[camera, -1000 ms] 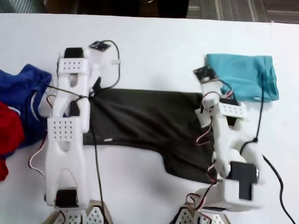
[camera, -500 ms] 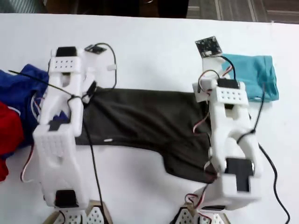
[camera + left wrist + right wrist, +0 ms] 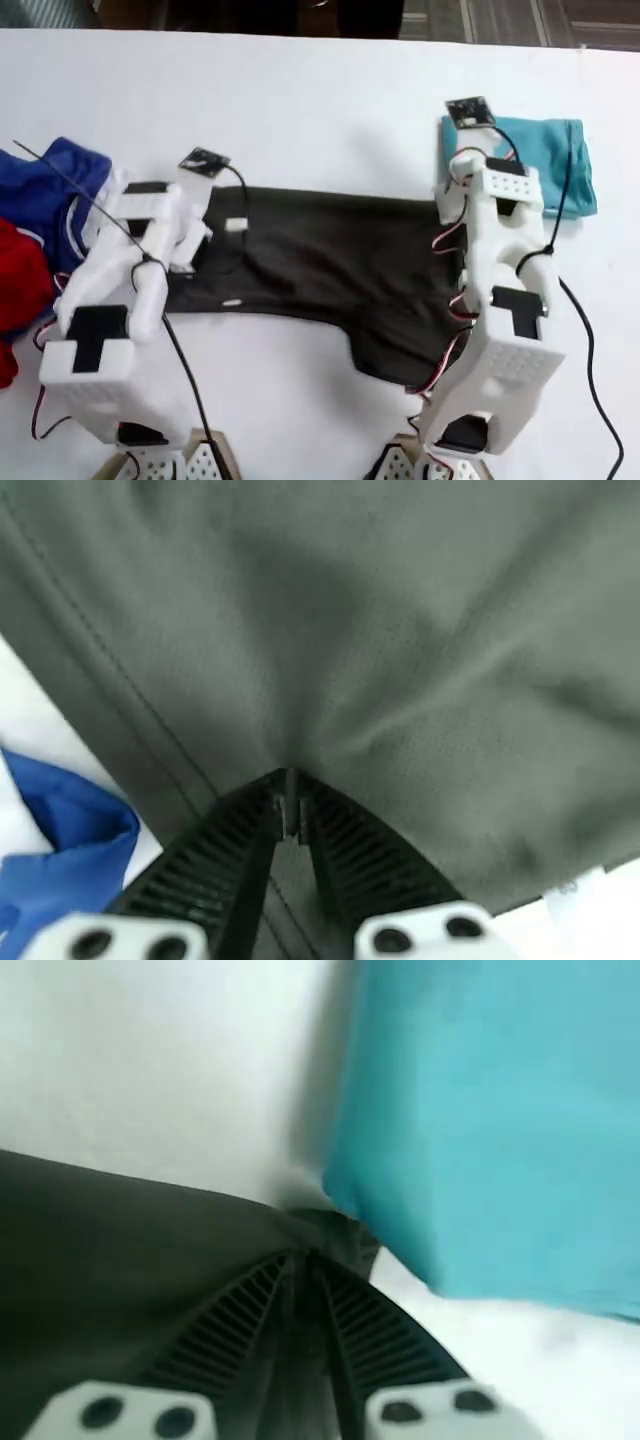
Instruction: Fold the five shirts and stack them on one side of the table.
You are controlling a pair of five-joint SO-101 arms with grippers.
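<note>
Left hand (image 3: pixel 290 802) back; creased dark shirt (image 3: pixel 320 255)

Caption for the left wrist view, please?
Left hand shut on the dark shirt, blue shirt beside it.

The right gripper (image 3: pixel 300 1256) is pinching a corner of the dark shirt (image 3: pixel 120 1250), its fingers pressing together on the fabric. The teal shirt (image 3: pixel 500 1120) is lying just beside that corner. The white table (image 3: pixel 150 1050) is bordering the dark shirt's edge.
</note>
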